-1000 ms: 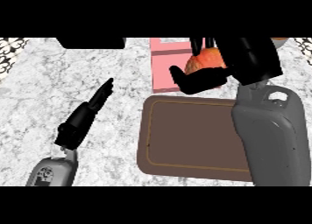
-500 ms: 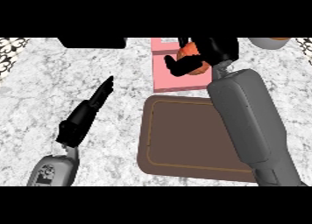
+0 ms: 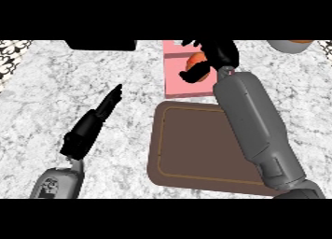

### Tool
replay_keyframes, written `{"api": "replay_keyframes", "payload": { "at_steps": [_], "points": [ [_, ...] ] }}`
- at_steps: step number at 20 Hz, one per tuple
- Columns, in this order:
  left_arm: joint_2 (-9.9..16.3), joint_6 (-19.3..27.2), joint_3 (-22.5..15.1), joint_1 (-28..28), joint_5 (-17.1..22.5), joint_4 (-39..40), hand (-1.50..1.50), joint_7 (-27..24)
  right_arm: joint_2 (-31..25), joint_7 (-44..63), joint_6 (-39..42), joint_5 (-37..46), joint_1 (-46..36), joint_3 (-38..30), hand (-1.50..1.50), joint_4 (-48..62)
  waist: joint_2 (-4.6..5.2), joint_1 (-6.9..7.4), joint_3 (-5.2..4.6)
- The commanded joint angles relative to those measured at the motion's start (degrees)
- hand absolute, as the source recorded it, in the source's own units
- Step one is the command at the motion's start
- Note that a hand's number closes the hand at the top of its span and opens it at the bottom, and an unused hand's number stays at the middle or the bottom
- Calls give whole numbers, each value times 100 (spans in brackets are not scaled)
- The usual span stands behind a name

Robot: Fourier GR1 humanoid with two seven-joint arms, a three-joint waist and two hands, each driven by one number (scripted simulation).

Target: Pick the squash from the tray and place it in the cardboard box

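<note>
Leftward since the earlier frame, the right hand (image 3: pixel 213 58) had carried the orange squash (image 3: pixel 196 61), fingers curled round it, over the pink cardboard box (image 3: pixel 179 81). Released off-centre, it could roll onto the marble counter (image 3: pixel 127 74) or brown tray (image 3: pixel 196 149).

My counter (image 3: pixel 79 79) is grey-white marble, veined all over and evenly lit. Past its far left corner I see a black-and-white patterned strip (image 3: pixel 5 60), and the same pattern (image 3: pixel 330 46) shows at the far right corner. A black block (image 3: pixel 100 45) sits at the far edge
</note>
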Motion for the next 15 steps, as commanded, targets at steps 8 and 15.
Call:
{"api": "replay_keyframes", "payload": {
  "at_steps": [8, 15],
  "points": [
    [8, -63, 74, -31, 103, -139, 0, 143, 62, -1474, -938, -1496, -172, -1359, -150, 777, -8, 21, 10],
    [35, 8, 174, -245, 42, 42, 0, 180, -538, -2048, -89, -3013, -161, -2490, -150, 678, -23, -101, 6]
  ]
}}
